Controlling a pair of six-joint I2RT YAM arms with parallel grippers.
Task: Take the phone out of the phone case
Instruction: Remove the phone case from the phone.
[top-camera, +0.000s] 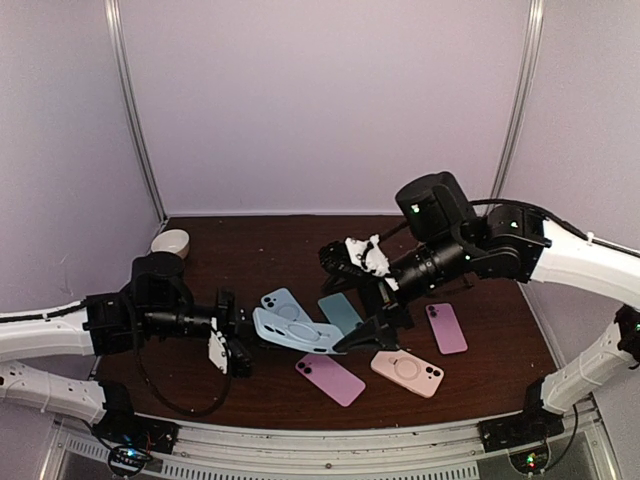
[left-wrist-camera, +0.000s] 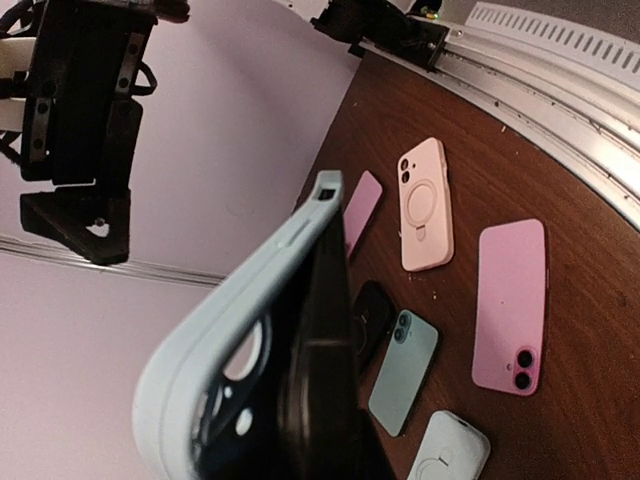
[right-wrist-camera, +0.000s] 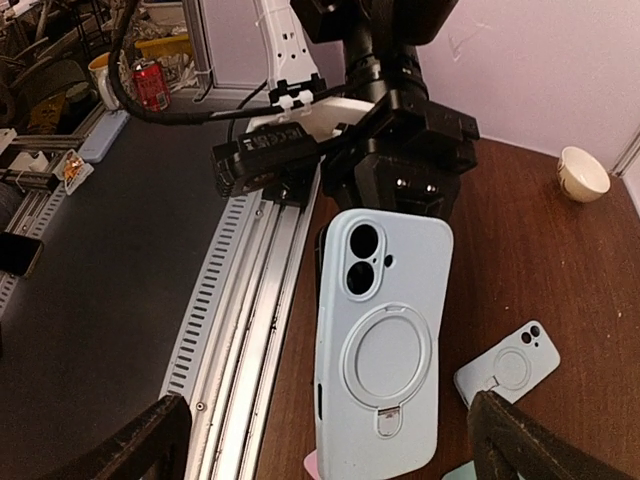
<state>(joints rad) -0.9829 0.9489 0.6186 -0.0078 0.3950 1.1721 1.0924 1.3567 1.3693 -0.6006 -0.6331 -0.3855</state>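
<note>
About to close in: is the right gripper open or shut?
Open. The right gripper has its fingers wide apart, either side of the light blue phone case, not touching it.

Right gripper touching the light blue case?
Apart. Right wrist view: the open right gripper straddles the light blue phone case, clear gaps both sides.

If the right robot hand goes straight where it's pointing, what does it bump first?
Probably the light blue phone case in the left gripper; it's straight ahead of the open right gripper.
</note>
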